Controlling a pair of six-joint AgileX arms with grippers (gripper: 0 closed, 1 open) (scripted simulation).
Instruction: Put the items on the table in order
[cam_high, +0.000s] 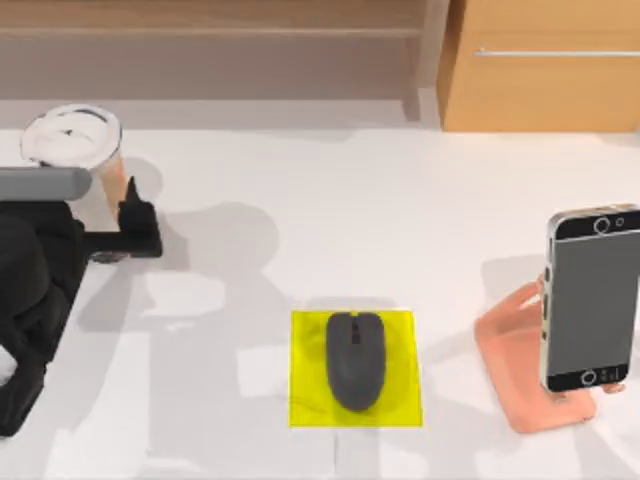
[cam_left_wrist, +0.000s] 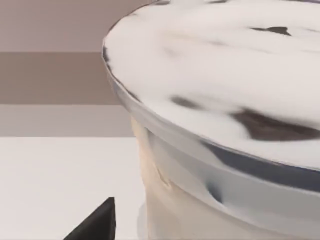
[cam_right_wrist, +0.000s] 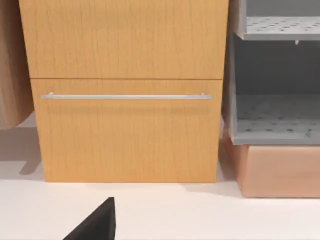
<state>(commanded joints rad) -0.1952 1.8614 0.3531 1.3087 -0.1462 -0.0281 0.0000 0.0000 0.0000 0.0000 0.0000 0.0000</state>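
Observation:
The bubble tea cup (cam_high: 75, 140), white-lidded with a brownish body, stands at the far left back of the white table (cam_high: 300, 220). My left gripper (cam_high: 118, 195) is open around its lower body, one dark finger (cam_high: 136, 208) showing on the cup's right side. In the left wrist view the cup (cam_left_wrist: 220, 125) is very close, beside a fingertip (cam_left_wrist: 97, 225). The dark grey mouse (cam_high: 355, 358) lies on a yellow mat (cam_high: 305, 370) at front centre. The smartphone (cam_high: 592, 300) leans on a salmon stand (cam_high: 515, 365) at the right. One fingertip (cam_right_wrist: 97, 225) of my open right gripper faces the cabinet.
A wooden cabinet (cam_high: 540, 70) with a silver drawer handle (cam_right_wrist: 125, 96) stands behind the table at the back right, next to a grey perforated shelf unit (cam_right_wrist: 275, 90). Bare tabletop lies between cup, mouse and phone.

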